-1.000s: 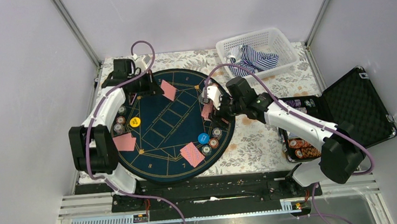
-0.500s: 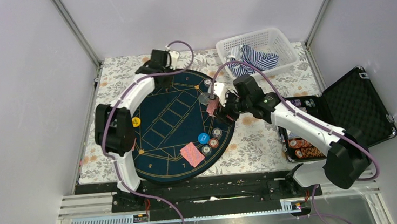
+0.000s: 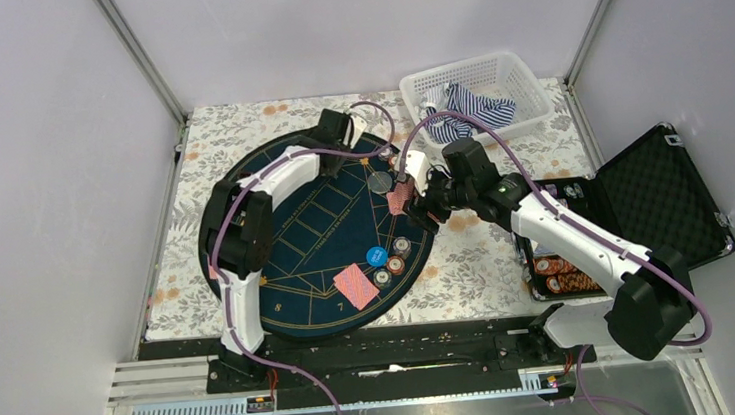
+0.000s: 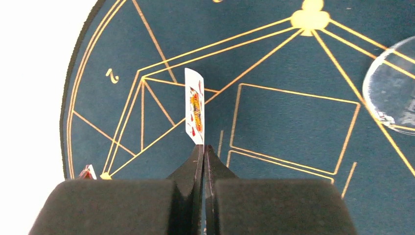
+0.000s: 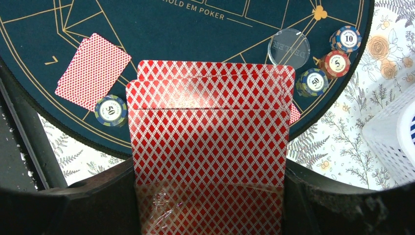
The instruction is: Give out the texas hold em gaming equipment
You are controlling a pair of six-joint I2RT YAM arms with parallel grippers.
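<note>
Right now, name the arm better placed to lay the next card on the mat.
Left. The left gripper pinches one card edge-on above the navy mat; the right gripper holds a whole stack of cards, so it would need to separate one first.

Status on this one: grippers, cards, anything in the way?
Left gripper jaws shut on single card, above mat. Right gripper jaws clamp card stack. Nothing blocking.
</note>
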